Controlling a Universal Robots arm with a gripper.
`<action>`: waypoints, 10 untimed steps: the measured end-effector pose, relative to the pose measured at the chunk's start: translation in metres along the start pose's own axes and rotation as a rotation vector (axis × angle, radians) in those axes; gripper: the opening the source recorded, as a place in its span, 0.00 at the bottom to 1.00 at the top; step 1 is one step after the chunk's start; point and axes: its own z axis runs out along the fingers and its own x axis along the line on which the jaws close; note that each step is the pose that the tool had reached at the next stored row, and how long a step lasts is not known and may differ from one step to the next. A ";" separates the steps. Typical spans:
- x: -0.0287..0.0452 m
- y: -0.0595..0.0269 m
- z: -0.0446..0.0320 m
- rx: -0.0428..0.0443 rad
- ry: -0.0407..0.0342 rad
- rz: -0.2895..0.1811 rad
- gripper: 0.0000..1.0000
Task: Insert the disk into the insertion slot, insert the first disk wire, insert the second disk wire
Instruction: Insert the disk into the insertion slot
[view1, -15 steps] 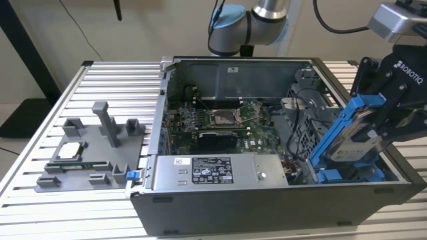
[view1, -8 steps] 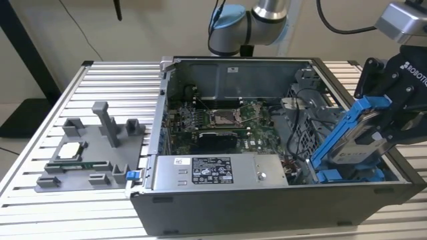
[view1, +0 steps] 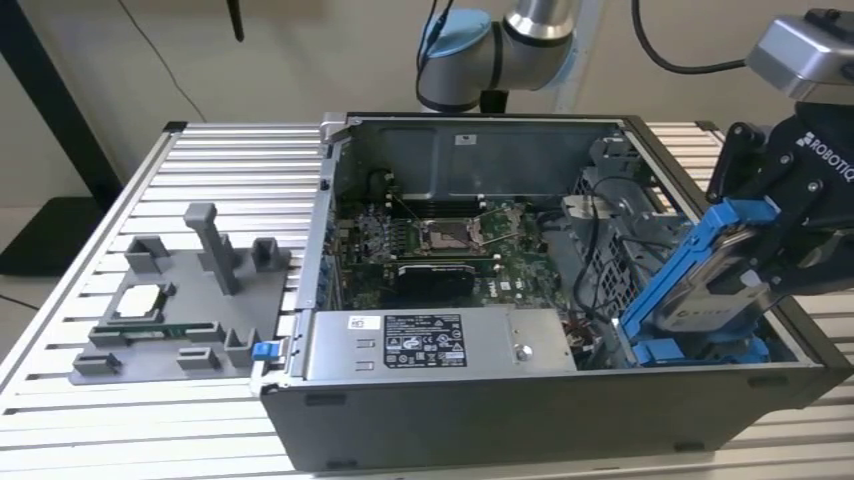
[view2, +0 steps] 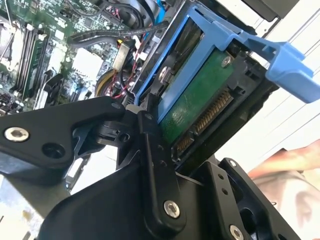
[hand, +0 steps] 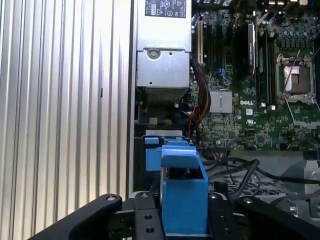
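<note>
Item: disk (view1: 714, 290), silver-grey, in a blue frame, green board underneath (view2: 200, 100).
Claw: the claw (view1: 771, 262) is clenched on the disk, with a finger on either side of the blue frame in both wrist views.
Disk position: it is held in the claw, tilted steeply with its upper end towards the claw body. It sits above the computer case (view1: 534, 420) at the corner on the exterior view's right.
Insertion slot: the insertion slot (view1: 694, 350), a grey cage with blue rails, lies directly under the disk's lower end, beside the power-supply box (view1: 427, 340).
Disk against slot: the disk is not seated. From the exterior view I cannot tell whether its lower edge is touching the rails or just above them.
Step one, disk into slot: I judge this under way and not finished.
Steps two and three, disk wires: I judge neither done. The connector edge of the disk is bare in the second wrist view.
Cables: loose black cables (view1: 594, 260) lie inside the case between the motherboard (view1: 427, 240) and the slot, with none on the disk.
Support: the case stands on a slatted metal table (view1: 227, 150), with a grey parts fixture (view1: 187, 300) well apart on the exterior view's left.
</note>
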 end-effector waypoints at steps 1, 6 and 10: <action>0.0000 -0.0002 0.0013 0.0000 -0.0005 0.001 0.00; -0.0030 -0.0011 0.0084 0.0003 -0.0024 0.007 0.00; -0.0072 -0.0019 0.0144 0.0008 -0.0045 0.013 0.00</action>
